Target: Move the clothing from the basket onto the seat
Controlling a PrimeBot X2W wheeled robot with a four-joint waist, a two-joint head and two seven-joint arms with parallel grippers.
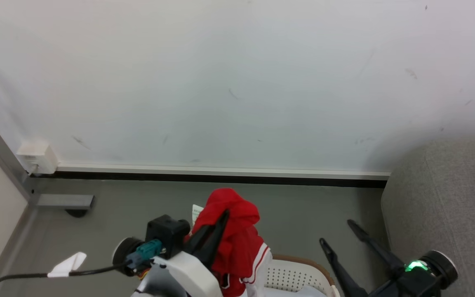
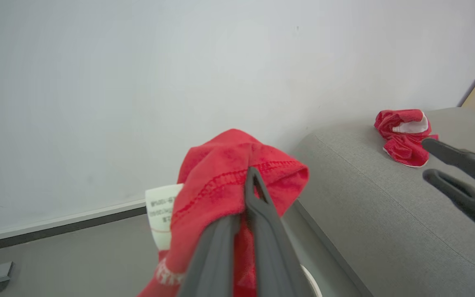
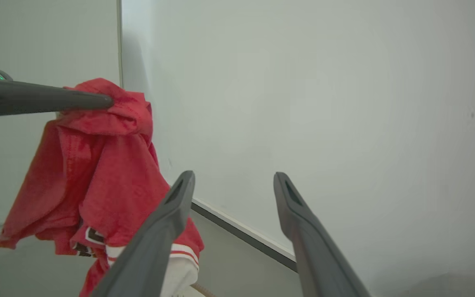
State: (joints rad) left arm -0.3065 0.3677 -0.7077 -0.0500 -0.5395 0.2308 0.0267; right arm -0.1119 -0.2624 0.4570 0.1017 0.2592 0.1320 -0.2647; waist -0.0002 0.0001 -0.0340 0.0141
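- Left gripper [image 1: 223, 216] pinches the red garment [image 1: 237, 235] at its top fold, high over the basket [image 1: 299, 272], so it hangs free for transfer.
- Right gripper [image 1: 336, 232]: spread wide, empty, near the seat [image 1: 439, 206].

The red clothes [image 2: 237, 165] pinched in the left gripper's [image 2: 250, 181] jaws are soft cloth with a stitched hem. The white tag [image 2: 159, 214] beside the jaws looks like paper. The fingers [image 2: 262, 231] are dark, smooth and matt. Below them the basket [image 1: 291, 275] is white plastic full of holes. The sofa [image 2: 386, 214] is rough grey woven cloth.
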